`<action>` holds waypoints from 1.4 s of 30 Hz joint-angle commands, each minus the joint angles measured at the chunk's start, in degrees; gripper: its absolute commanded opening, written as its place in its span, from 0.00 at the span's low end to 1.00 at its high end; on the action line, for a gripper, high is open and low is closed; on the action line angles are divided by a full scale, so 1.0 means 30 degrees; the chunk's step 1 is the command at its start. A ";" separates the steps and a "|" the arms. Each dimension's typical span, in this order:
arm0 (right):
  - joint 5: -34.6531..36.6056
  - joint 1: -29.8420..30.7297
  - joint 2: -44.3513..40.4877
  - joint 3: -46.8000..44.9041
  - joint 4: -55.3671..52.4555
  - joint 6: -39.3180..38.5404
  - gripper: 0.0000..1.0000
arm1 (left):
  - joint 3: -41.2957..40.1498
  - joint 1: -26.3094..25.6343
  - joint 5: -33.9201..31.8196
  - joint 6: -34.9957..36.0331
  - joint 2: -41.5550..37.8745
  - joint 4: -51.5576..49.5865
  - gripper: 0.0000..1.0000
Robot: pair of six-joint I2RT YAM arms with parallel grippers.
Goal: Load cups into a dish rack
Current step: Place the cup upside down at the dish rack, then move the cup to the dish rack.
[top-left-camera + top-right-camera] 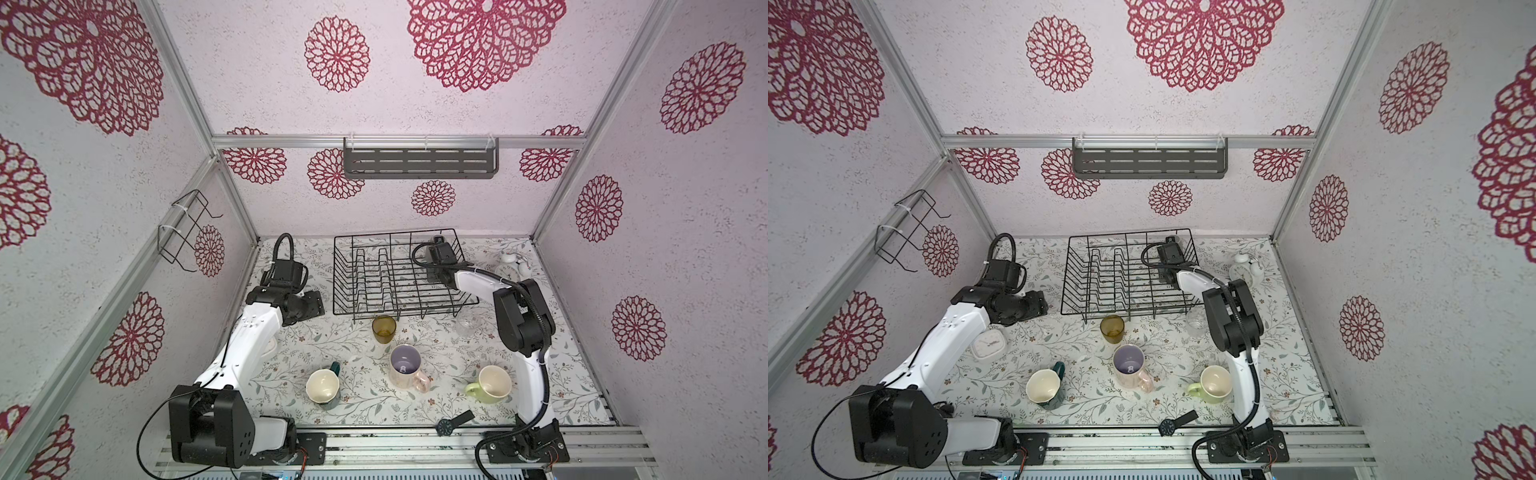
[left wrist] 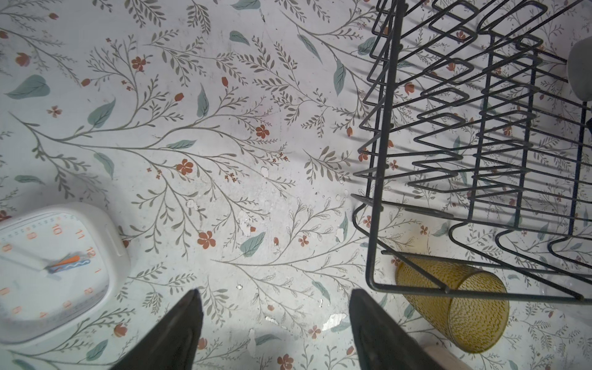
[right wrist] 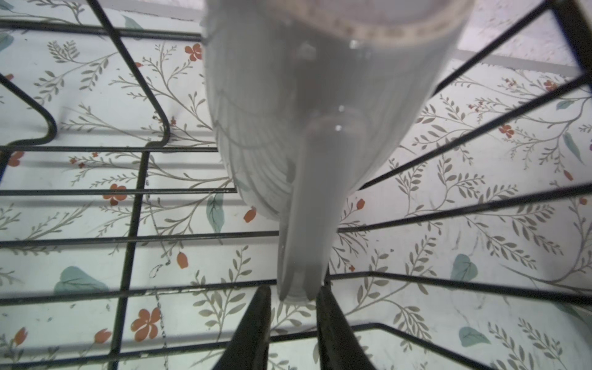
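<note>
- One cup of six is loaded: the grey mug [image 3: 304,96] is in the far right corner of the dish rack [image 1: 374,278].
- Five remain in front of the rack: amber tumbler [image 1: 383,328], clear glass [image 1: 467,326], pink mug [image 1: 405,368], teal mug [image 1: 324,386] and green mug [image 1: 492,384].
- The right gripper [image 3: 294,288] is inside the rack, its jaws narrowly straddling the grey mug's handle. Whether they pinch it or stand just clear, I cannot tell.
- The left gripper [image 2: 275,291] hangs spread and empty, left of the rack.

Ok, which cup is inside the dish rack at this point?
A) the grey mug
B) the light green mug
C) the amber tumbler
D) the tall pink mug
A: the right wrist view shows the grey mug among the wires of the dish rack, while the amber tumbler, pink mug and light green mug stand on the table in front of it.
</note>
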 commanded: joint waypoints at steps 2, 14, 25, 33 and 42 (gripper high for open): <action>-0.0477 -0.0083 -0.1937 0.0411 -0.0493 -0.0146 0.28 | 0.0311 0.0087 0.0243 -0.0163 0.0110 -0.0094 0.76; -0.1434 -0.0414 -0.2836 0.1517 -0.2468 -0.0359 0.45 | -0.0048 0.0089 0.0893 -0.0405 0.0554 0.0777 0.76; -0.3806 -0.1406 0.0011 0.5270 -0.5476 -0.0007 0.45 | -0.0193 0.0060 0.0634 -0.0406 0.0363 0.0191 0.77; -0.4847 -0.1756 0.1482 0.7322 -0.6604 -0.0057 0.40 | -0.0138 0.0038 0.0701 -0.0494 0.0616 0.0434 0.77; -0.4712 -0.1863 0.2262 0.8243 -0.7217 -0.0438 0.26 | -0.0075 0.0062 0.0583 -0.0271 0.0455 0.0471 0.77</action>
